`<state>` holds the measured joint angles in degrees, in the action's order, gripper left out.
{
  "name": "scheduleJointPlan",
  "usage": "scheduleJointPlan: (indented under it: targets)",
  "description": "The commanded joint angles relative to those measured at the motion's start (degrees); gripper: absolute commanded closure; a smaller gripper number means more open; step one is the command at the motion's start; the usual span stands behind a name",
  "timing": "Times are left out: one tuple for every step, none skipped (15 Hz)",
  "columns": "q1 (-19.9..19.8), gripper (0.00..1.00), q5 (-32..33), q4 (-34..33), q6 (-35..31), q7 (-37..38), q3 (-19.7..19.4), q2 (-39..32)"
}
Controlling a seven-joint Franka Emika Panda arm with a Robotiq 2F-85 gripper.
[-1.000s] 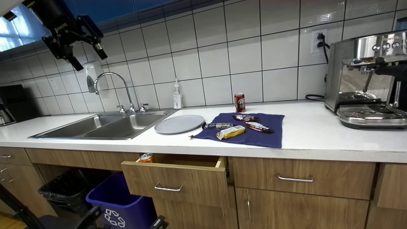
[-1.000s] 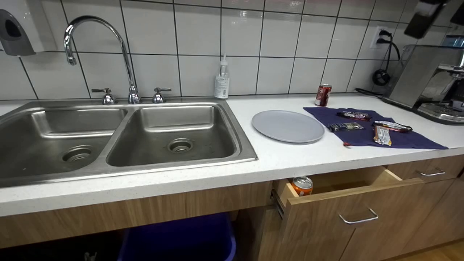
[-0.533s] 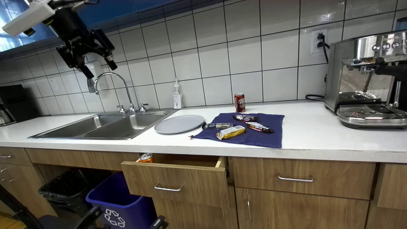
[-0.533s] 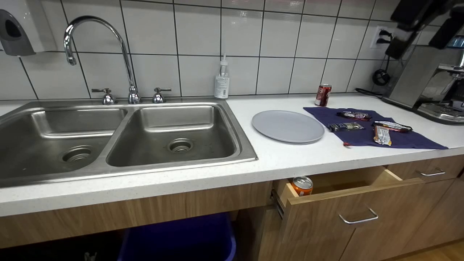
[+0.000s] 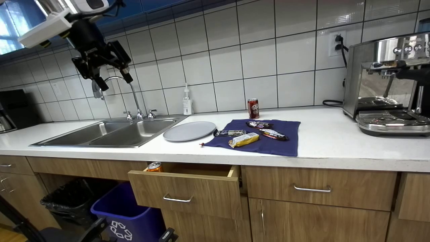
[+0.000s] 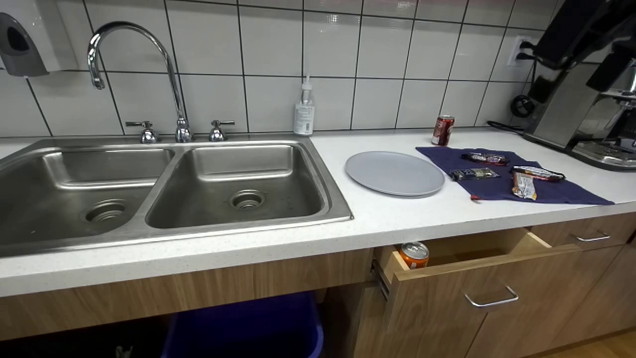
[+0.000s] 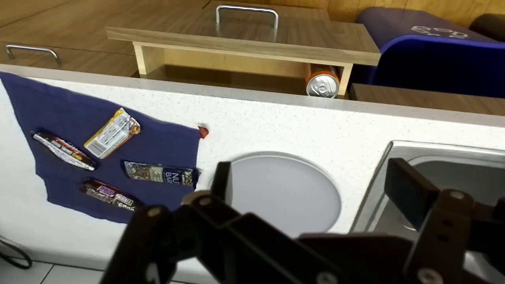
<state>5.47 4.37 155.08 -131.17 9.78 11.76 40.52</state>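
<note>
White counter (image 5: 329,134), tiled wall (image 5: 262,53) behind. Gripper (image 5: 116,84) released, empty, high up; round grey plate (image 7: 286,193) lies below it, seen between spread jaws, wrist view. Sink (image 6: 335,199) and blue cloth (image 5: 285,147) flank plate.

The plate (image 7: 288,189) is free overhead, the faucet (image 6: 172,70) well apart.

The white arm (image 5: 88,5) (black cable (image 5: 95,14) alongside) carries black fingers (image 7: 410,193) with pale screws (image 7: 457,194).
</note>
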Motion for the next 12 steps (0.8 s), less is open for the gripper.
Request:
scheduleJointPlan:
  targets:
    - [-0.88,0.0,0.35,1.16,-2.83,0.77,-0.56,-0.92]
    - [-1.06,0.0,0.51,1.55,-3.53,0.8,-0.67,-1.1]
    - [-1.17,0.0,0.6,1.78,-4.02,0.73,-0.76,-1.35]
    - [-1.2,0.0,0.61,2.12,-4.48,0.46,-0.97,-1.64]
    - [-1.44,0.0,0.87,2.49,-5.15,0.52,-0.93,-1.88]
    - [-1.74,0.0,1.17,3.07,-6.24,0.66,-0.88,-1.99]
    - [-1.93,0.0,1.36,3.46,-7.08,0.68,-0.84,-2.2]
    - [-2.33,0.0,1.8,4.02,-8.01,0.67,-0.71,-2.28]
    - [-2.48,0.0,1.92,4.34,-8.66,0.49,-0.78,-2.42]
    - [-2.93,0.0,2.41,4.8,-9.48,0.58,-0.65,-2.46]
    - [-3.15,0.0,2.51,3.77,-9.56,0.11,-0.95,-3.64]
    - [-3.55,0.0,2.87,3.96,-10.28,0.11,-1.04,-3.85]
